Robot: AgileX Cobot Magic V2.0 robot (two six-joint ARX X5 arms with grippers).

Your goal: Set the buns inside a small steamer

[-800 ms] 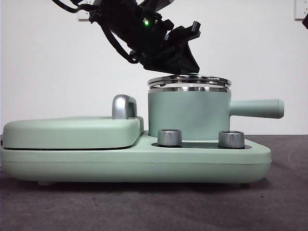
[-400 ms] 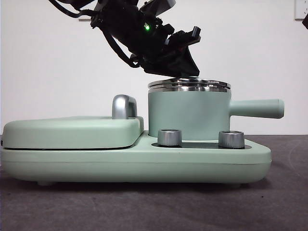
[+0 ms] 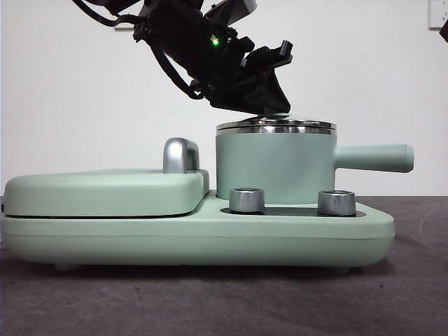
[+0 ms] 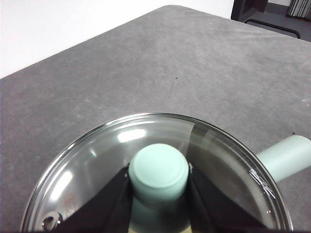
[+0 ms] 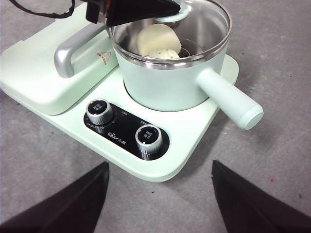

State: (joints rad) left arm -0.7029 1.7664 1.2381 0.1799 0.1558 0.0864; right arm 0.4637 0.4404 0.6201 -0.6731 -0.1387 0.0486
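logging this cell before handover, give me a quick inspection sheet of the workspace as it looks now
surface: dark grey table, mint cooker base on it
job's things: small steamer lidded; ridged bun visible through the glass lid; second bun also visible
clutter: nothing seen
grippers: left gripper shut on the lid knob; right gripper open, clear of the cooker
cables: black cables on the left arm
surroundings: white wall

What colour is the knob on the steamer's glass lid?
Mint green; the knob shows best in the left wrist view, between the left gripper's jaws.
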